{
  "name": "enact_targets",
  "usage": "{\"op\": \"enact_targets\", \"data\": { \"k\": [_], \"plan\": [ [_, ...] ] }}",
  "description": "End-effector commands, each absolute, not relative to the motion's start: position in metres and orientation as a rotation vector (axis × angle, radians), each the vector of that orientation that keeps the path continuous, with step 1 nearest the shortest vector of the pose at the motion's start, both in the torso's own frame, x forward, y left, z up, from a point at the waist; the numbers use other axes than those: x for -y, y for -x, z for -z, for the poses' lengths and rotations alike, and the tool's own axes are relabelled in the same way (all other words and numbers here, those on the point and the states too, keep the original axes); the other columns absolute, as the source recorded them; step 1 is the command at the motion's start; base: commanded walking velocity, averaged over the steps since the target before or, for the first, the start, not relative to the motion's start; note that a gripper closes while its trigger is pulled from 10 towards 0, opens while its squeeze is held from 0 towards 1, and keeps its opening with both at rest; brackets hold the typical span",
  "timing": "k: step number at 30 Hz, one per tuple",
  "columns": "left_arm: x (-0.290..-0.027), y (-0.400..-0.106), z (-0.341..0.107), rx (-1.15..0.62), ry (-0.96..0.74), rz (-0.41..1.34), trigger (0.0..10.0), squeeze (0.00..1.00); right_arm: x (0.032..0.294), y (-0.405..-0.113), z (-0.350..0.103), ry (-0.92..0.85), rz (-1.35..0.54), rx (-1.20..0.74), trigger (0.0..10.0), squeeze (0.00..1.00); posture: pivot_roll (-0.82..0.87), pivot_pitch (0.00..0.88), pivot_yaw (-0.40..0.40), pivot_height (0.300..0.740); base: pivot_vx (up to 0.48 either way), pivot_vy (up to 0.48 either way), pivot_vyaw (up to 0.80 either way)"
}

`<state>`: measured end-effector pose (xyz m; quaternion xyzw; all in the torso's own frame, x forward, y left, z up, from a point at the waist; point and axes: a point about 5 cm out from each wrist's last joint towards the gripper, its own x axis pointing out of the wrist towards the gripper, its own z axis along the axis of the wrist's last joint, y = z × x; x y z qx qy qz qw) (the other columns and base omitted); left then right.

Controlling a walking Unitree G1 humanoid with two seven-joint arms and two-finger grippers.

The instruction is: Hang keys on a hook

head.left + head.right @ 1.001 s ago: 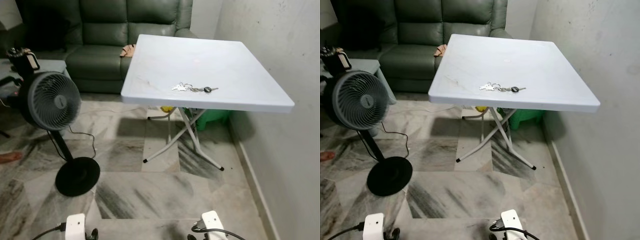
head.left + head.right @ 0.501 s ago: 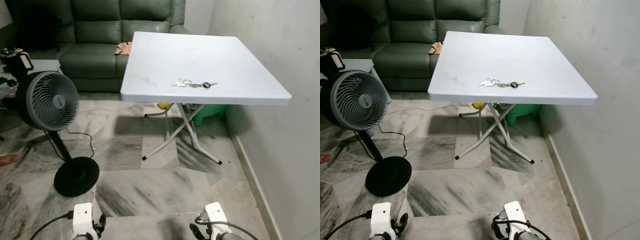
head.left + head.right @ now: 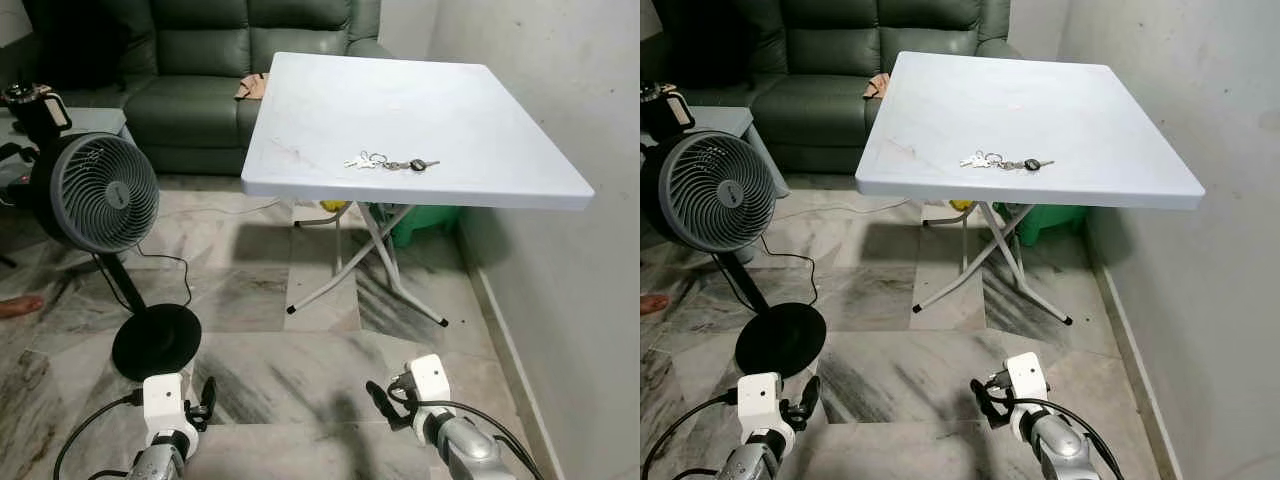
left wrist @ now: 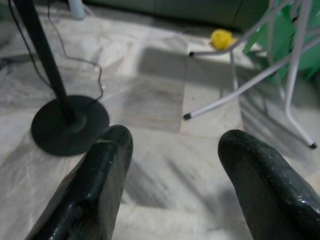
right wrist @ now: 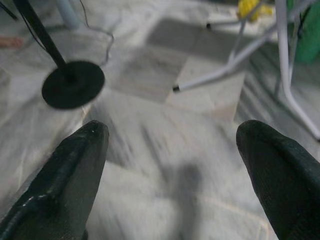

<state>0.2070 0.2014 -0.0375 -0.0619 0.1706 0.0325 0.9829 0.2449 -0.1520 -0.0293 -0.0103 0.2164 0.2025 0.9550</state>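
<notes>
Our left tool [image 3: 205,392] and right tool [image 3: 383,400] have risen at 6 o'clock, both spread wide; keys [image 3: 389,162] lie on the desk [image 3: 480,140].

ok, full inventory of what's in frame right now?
keys: one bunch, silver with a black-headed key, near the front edge of the table
table: one, white, folding legs, against the right wall
sofa: one, dark green, behind the table
fan: one, grey on a black stand, left of the table
green tub: one, under the table
yellow object: one, on the floor under the table
left gripper: black fingers, open, low over the floor
right gripper: black fingers, open, low over the floor
</notes>
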Motion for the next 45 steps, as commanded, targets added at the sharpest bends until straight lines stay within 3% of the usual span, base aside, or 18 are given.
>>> {"op": "enact_targets", "data": {
  "k": [1,16,45],
  "plan": [
    [-0.201,-0.206,0.033,-0.302,0.127,-0.062,10.0,0.0,0.151,-0.248,0.024,0.001,-0.413,-0.393,10.0,0.0,-0.02,0.0,-0.032,0.74,0.0,0.0,0.0],
    [-0.203,-0.211,0.027,-0.266,0.136,-0.067,10.0,0.0,0.143,-0.248,0.023,-0.018,-0.423,-0.375,10.0,0.0,-0.02,0.0,-0.031,0.74,0.0,0.0,0.0],
    [-0.209,-0.217,0.019,-0.25,0.132,-0.056,10.0,0.0,0.145,-0.252,0.018,-0.021,-0.425,-0.343,10.0,0.0,-0.03,0.0,-0.024,0.74,0.425,0.0,0.0]
  ]
}}
